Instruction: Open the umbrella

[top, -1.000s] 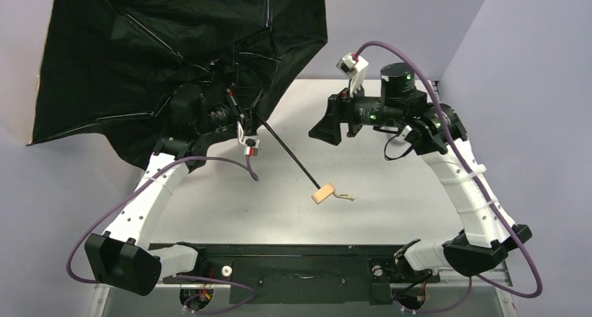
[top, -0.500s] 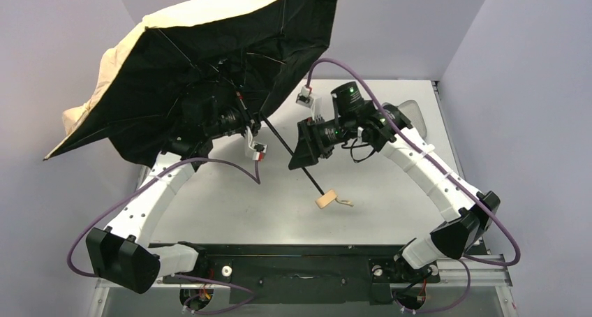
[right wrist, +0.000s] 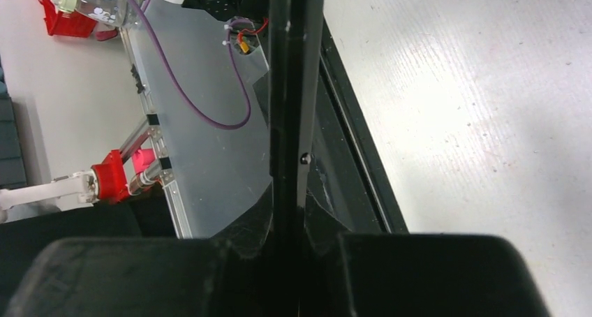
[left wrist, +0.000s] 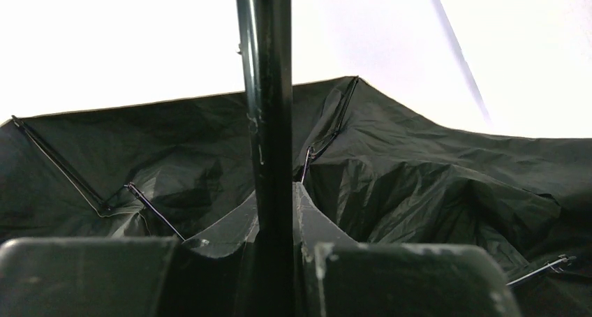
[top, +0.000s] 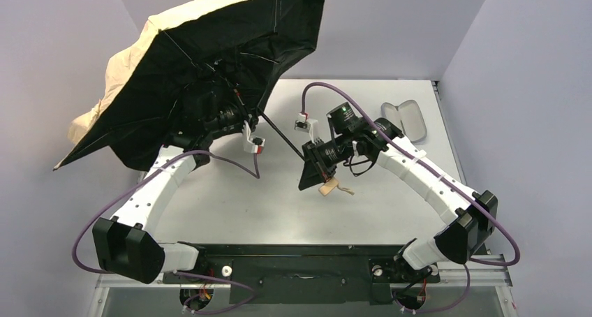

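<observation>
**Both tools on the shaft, canopy spread but not proven locked**

The umbrella (top: 209, 65) hangs in the air over the far left of the counter (top: 279, 212), held between my two arms. Its black lining faces the overhead camera and tan fabric shows along the upper and left edges. My left tool (top: 225, 114) is clenched on the thin black shaft (top: 279, 134) right under the canopy. In the left wrist view the shaft (left wrist: 272, 156) runs straight up between the fingers (left wrist: 84, 275). My right tool (top: 314, 172) is clamped on the same shaft at its lower end, just above the tan knob handle (top: 325, 189), which pokes out below it.

I judge this to be the last stretch of the opening. The ribs (left wrist: 63, 163) are out, but the fabric sags on the left side and folds lie slack in the lining. The next move probably calls for drawing the two grips apart along the shaft's line until the frame stiffens and latches, keeping both holds firm so the thin rod doesn't slip or bend.

I cannot see the runner or any catch, because my left tool and the lining cover that spot. The canopy's top edge is cut off by the overhead picture. The right wrist view shows only the shaft (right wrist: 290, 121) between dark fingers, not the knob. The lavender capsule case (top: 405, 119) lies well apart on the far right.
</observation>
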You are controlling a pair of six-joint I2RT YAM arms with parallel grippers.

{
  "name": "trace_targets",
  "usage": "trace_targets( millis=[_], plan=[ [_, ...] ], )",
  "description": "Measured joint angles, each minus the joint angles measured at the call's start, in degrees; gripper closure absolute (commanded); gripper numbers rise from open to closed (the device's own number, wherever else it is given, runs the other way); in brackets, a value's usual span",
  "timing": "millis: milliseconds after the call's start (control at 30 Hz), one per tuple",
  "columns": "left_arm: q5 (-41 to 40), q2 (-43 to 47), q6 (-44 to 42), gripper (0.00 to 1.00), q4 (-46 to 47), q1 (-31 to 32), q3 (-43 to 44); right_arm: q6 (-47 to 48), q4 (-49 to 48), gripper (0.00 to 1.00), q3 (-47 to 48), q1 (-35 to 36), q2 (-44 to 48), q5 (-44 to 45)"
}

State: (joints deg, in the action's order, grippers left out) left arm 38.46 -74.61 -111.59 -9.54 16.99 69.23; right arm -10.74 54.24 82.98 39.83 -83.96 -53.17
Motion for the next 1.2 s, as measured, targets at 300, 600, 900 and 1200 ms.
trace_targets(
  millis=[300,600,900,1200],
  plan=[
    [6.1,-3.0,-0.5,1.00,2.9,-1.8,0.0,4.8,-1.3,1.00,-2.3,-0.6,1.5,3.7],
    [9.6,-6.4,-0.3,1.00,7.3,-3.2,0.2,8.0,-2.4,1.00,-2.3,-1.0,1.7,9.1],
    [13.5,-11.5,-0.5,0.97,12.5,-4.4,5.0,8.3,-6.6,1.00,-2.3,-2.2,1.7,11.3],
    [15.7,-14.9,-1.6,0.92,13.2,-5.0,9.6,8.4,-9.4,1.00,-2.3,-3.5,1.7,11.8]
  ],
)
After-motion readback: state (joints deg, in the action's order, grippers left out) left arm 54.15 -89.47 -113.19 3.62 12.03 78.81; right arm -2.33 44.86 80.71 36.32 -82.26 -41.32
